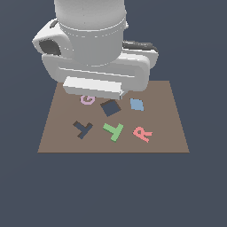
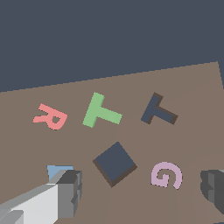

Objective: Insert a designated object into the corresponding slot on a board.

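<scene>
The white arm (image 1: 93, 40) hangs bulky above, wrist pointing down. The claw (image 2: 142, 192) is spread wide, its two grey fingertips (image 2: 70, 192) holding nothing.

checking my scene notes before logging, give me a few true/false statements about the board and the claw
1. The green T lies on the board, outside the T slot. True.
2. The claw is holding the green T. False: it holds nothing, and the T lies apart from its fingers.
3. The T slot is empty. True.
4. In the exterior view, the red R lies to the left of the green T. False: it is on the right.
</scene>
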